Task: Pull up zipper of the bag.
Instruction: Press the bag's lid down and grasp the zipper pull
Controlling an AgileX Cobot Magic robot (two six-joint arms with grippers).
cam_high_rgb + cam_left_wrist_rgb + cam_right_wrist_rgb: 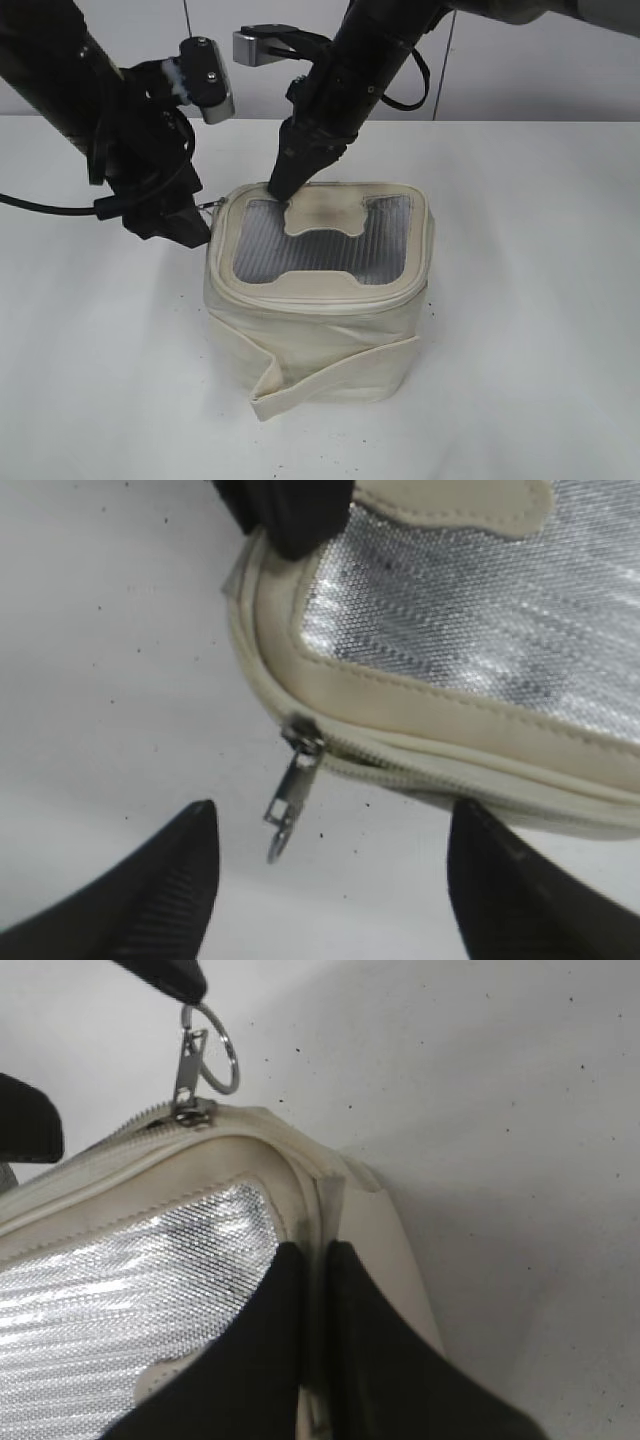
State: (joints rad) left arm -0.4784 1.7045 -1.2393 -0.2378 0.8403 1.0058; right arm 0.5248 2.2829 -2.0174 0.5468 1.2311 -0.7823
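One bag (320, 330) stands upright on the white table (530, 300), lid facing up, its longer side running left to right in the exterior view. It carries one grey mesh window (300, 257) in the lid and one loose strap (330, 375) across the front.

One zipper (400, 767) track runs round the lid rim. A single silver slider (302, 730) shows, sitting at the lid corner nearest the left claw (330, 880). One flat tab (290, 798) and one ring pull (238, 1062) hang from it. The tab's long axis points away from the bag, out toward the gap between that claw's two fingers (150, 890).

Two claws are at work. The left claw is spread wide, with the tab and ring lying loose between its fingers; one fingertip sits right at the ring, though actual contact cannot be told.

The right claw (315, 1252) is narrowed almost to nothing at the lid's far edge. A thin cream seam of the bag's rim is pinched between its two fingers, and the slider lies just beyond them, round the corner.
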